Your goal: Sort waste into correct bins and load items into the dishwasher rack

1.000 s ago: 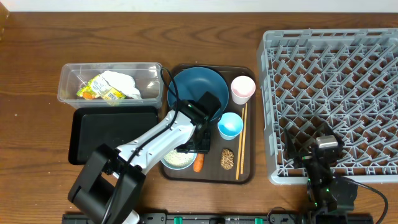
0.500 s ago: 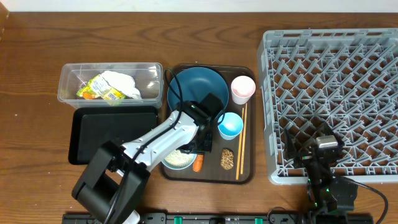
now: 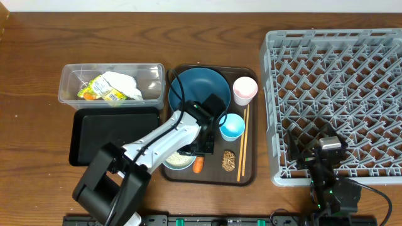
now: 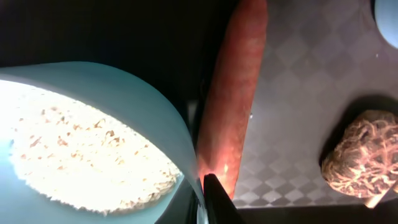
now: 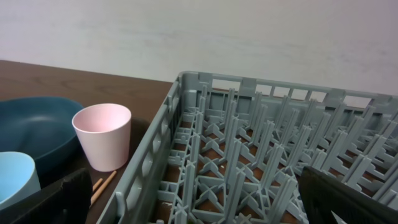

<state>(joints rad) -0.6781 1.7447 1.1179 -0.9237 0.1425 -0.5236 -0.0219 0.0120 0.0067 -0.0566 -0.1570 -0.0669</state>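
Left gripper [image 4: 208,198] is clamped on the bowl [image 4: 112,93] rim. The carrot [image 4: 233,93] lies just beside the bowl, with the lump [image 4: 360,152] beyond it. Right gripper [image 5: 199,202] gapes wide, well apart from the bowl, at the rack [image 5: 261,124].

Rack corner, with dishes to its left.
Grey rack [image 5: 249,155] fills the right; pink cup [image 5: 102,137] upright just beside its wall, dark-blue bowl [image 5: 37,130] further left, light-blue cup [image 5: 15,177] at frame edge.

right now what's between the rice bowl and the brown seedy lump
The small orange carrot lies lengthwise between them. It is clearest in the left wrist view and also shows overhead.
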